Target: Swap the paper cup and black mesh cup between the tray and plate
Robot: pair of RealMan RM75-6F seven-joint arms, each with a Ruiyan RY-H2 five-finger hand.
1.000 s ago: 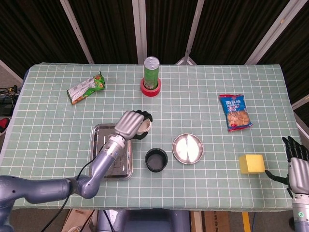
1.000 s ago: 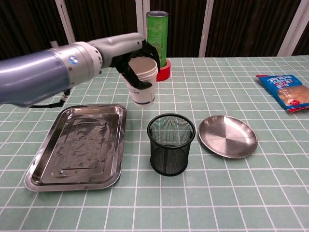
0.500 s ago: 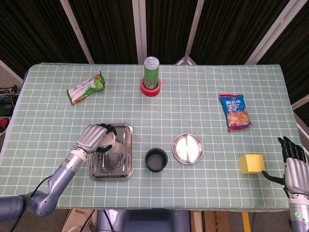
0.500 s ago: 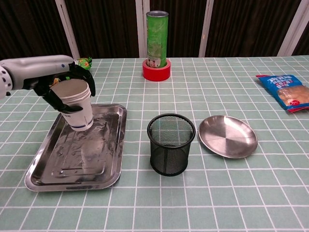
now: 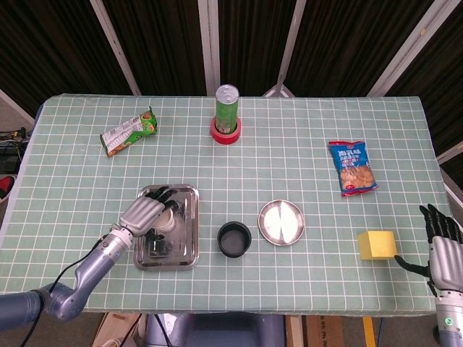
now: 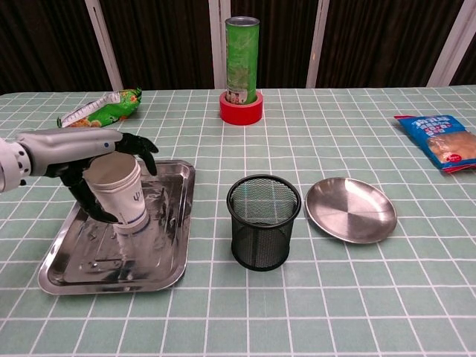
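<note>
While the left hand (image 6: 104, 167) is open around the upright paper cup (image 6: 119, 195) on the steel tray (image 6: 71, 260), the black mesh cup (image 6: 262, 221) stands at three o'clock, nearer this hand than the open right hand (image 5: 443, 242).

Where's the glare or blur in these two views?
Head view: plate shows a bright specular patch, otherwise sharp. Chest view: tray carries smeary reflections, including the paper cup by the left hand; black mesh cup is crisp, no motion blur evident.
</note>
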